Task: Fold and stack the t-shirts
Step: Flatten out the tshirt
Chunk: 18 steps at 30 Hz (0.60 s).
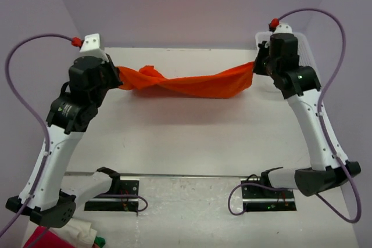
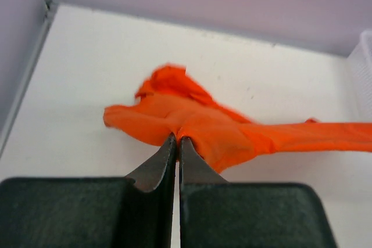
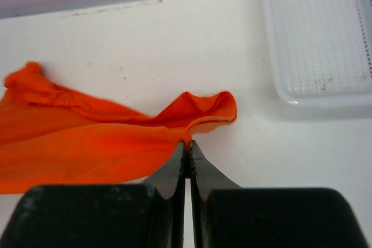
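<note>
One bright orange t-shirt [image 1: 192,83] hangs stretched between my two grippers above the far part of the white table [image 1: 192,137]. My left gripper [image 1: 116,78] is shut on its left end, where the cloth bunches into a twist; it shows in the left wrist view [image 2: 176,139] pinching the orange t-shirt [image 2: 209,129]. My right gripper [image 1: 256,67] is shut on the right end; in the right wrist view [image 3: 188,143] its tips pinch the orange t-shirt [image 3: 99,143] beside a curled hem. The middle of the shirt sags toward the table.
A white perforated plastic basket [image 3: 319,33] sits at the far right corner, behind my right arm [image 1: 305,56]. A pile of red, white and green cloth [image 1: 70,237] lies at the near left, beside the left arm's base. Purple walls close the back and sides.
</note>
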Each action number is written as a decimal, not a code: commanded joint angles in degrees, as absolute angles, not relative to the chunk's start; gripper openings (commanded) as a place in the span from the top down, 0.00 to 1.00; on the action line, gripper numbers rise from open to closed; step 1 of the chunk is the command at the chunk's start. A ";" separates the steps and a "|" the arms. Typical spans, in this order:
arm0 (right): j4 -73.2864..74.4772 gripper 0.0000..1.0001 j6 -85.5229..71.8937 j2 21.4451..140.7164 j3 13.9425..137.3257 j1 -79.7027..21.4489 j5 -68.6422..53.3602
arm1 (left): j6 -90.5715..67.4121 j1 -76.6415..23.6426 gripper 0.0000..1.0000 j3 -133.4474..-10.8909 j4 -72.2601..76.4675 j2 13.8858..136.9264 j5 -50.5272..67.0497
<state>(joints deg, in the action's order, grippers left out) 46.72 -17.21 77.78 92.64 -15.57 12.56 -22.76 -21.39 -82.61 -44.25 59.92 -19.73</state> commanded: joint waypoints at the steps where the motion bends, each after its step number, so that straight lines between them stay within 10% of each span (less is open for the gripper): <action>1: 53.51 1.00 -14.07 72.87 100.61 -16.61 12.57 | -15.66 -21.45 1.00 -94.08 -44.30 57.48 -19.96; 10: 59.94 1.00 -12.57 65.66 112.83 -24.42 13.43 | -9.94 -21.36 1.00 -125.47 -49.21 59.85 -13.02; 18: 63.20 1.00 -12.92 62.49 120.05 -25.93 13.62 | -7.03 -21.09 1.00 -129.02 -44.48 60.55 -6.06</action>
<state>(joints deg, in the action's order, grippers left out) 61.32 -14.00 63.44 117.34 -25.78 11.62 -10.63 -21.41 -128.86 -46.06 57.01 -9.61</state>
